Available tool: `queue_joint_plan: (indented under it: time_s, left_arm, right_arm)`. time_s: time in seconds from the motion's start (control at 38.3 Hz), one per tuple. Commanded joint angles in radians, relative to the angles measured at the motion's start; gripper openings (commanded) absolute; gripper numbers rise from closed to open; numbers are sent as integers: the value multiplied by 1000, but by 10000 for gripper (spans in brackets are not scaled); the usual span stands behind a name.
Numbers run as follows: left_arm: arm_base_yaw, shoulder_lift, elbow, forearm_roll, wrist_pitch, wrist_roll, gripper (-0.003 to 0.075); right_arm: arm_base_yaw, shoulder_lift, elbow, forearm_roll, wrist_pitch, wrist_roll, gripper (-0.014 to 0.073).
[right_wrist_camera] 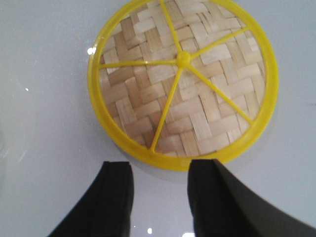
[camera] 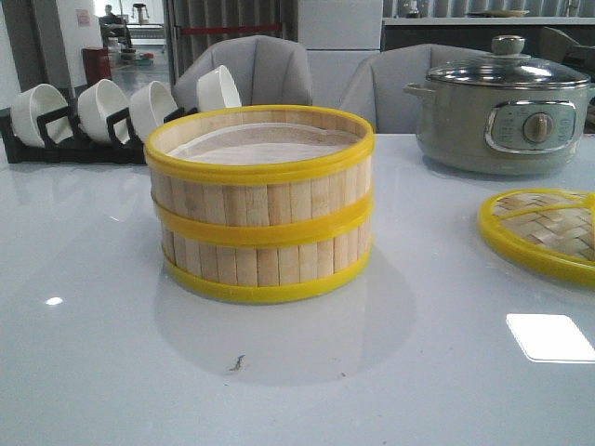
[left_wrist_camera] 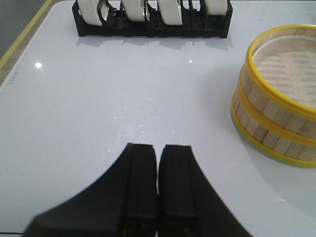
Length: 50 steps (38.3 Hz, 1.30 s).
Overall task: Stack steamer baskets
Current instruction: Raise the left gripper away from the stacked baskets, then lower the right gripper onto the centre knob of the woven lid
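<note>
Task status: the steamer baskets (camera: 259,204) stand one on top of the other, rims aligned, upright, near the middle of the table (camera: 102,353). The white liner shows inside the upper one. Judged from this, the stacking is done; what seems to remain is for the lid to go on.

Left to right across the front view: a black rack of white bowls (camera: 102,113) along the far left edge; the stack mid-table; a grey-green electric pot (camera: 507,110) with a glass lid at the far right edge; the woven lid (camera: 542,232) lying flat at the right edge, well apart from the stack.

Neither arm appears in the front view.

Left wrist view: left hand (left_wrist_camera: 158,168) with fingers pressed together, holding nothing, above bare table, the stack off to one side and the bowl rack beyond.

Right wrist view: right hand (right_wrist_camera: 160,190) spread, empty, poised over the near rim of the woven lid. Only this view shows the lid's yellow spokes and central hub in full.
</note>
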Motion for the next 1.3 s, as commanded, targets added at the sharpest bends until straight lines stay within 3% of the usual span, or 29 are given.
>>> queue_joint_plan:
  time_s: [0.0, 0.42, 1.28]
  left_arm:
    - [4, 2, -27, 7, -75, -11, 87]
    - [4, 2, -27, 7, -75, -11, 87]
    - [4, 2, -27, 7, -75, -11, 87]
  right_arm:
    - [-13, 86, -134, -14, -31, -6, 376]
    - [-50, 406, -445, -17, 115, -6, 376]
    - [-70, 544, -524, -16, 79, -6, 376]
